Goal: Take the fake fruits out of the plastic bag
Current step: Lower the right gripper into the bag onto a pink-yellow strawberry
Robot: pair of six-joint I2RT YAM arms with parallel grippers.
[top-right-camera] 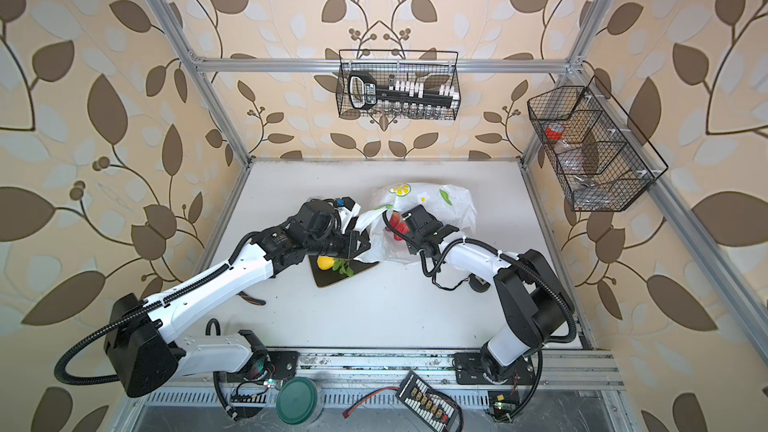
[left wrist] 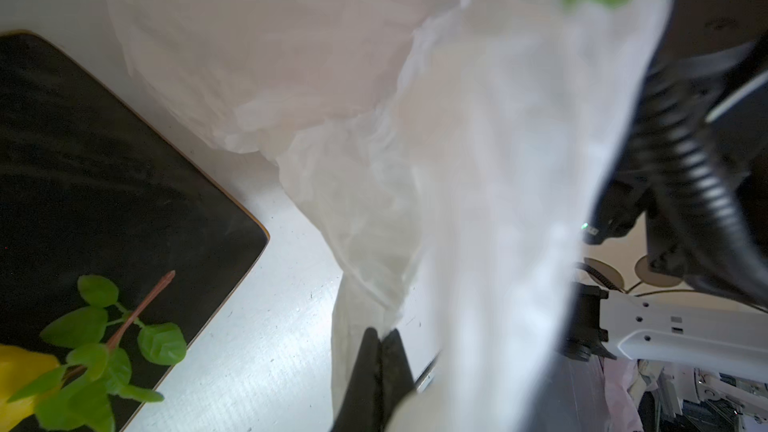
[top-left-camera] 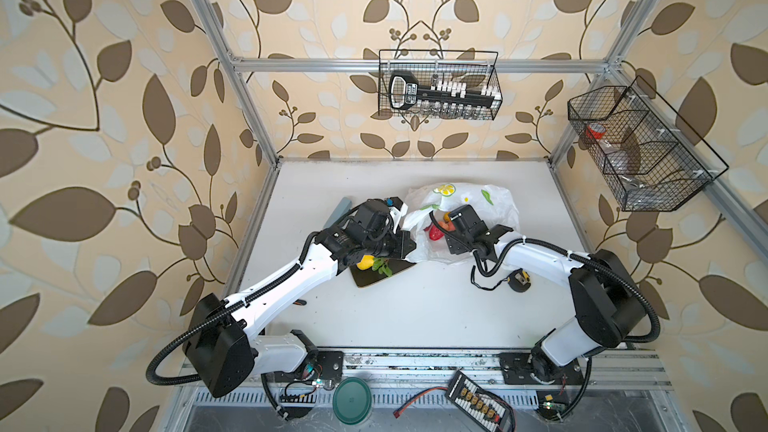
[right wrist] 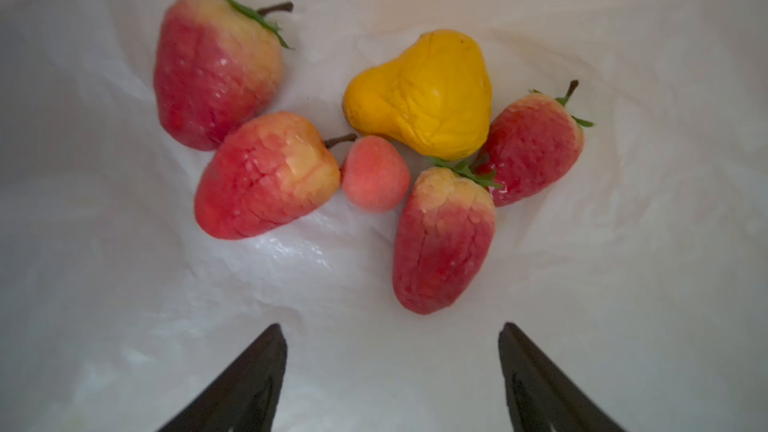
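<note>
Spread wide, the right gripper [right wrist: 390, 328] hovers in the bag [right wrist: 124, 276] above the clustered fruits [right wrist: 376, 174] while the left gripper [left wrist: 380, 342] clamps the bag's rim; closing may snag thin film with the nearest strawberry [right wrist: 442, 243], or a slipped rim may collapse the mouth.

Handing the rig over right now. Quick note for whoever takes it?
Left claw: shut on the edge of the plastic bag.
Right claw: open, empty, inside the bag above the fruit.
In the bag: four strawberries, a yellow pear-shaped fruit, a small peach.
Done: one yellow fruit and a green leafy sprig lie on the dark tray.
Left: the six pieces in the bag. The nearest strawberry, lying between the open claw tips, looks the easiest grab.
</note>
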